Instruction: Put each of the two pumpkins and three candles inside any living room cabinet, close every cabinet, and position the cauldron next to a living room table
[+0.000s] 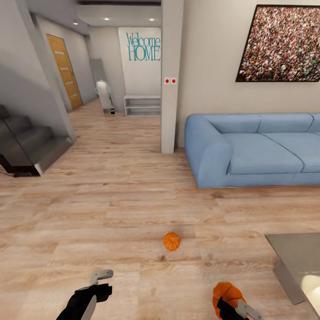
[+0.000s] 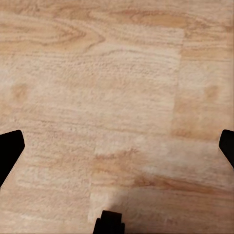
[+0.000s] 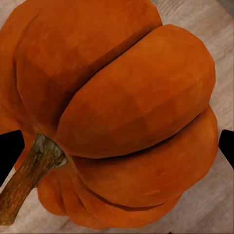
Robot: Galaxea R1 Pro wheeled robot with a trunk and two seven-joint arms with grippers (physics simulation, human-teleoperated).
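Observation:
One small orange pumpkin (image 1: 171,241) sits on the wood floor ahead of me, between my two arms. A second pumpkin (image 1: 227,292) is at the lower right, held in my right gripper (image 1: 234,307). In the right wrist view this pumpkin (image 3: 122,112) lies very close, tilted with its brown stem to one side, and touches the dark fingertips (image 3: 9,153) on both sides. My left gripper (image 1: 98,289) hangs open above bare floor, with nothing between its fingers (image 2: 9,151). The grey-green table (image 1: 297,255) shows a corner at the right edge.
A blue sofa (image 1: 253,149) stands against the far right wall, beside a white pillar (image 1: 169,102). Dark stairs (image 1: 26,146) rise at the left. A hallway with a low shelf (image 1: 142,106) runs back past the pillar. Open floor lies between me and the sofa.

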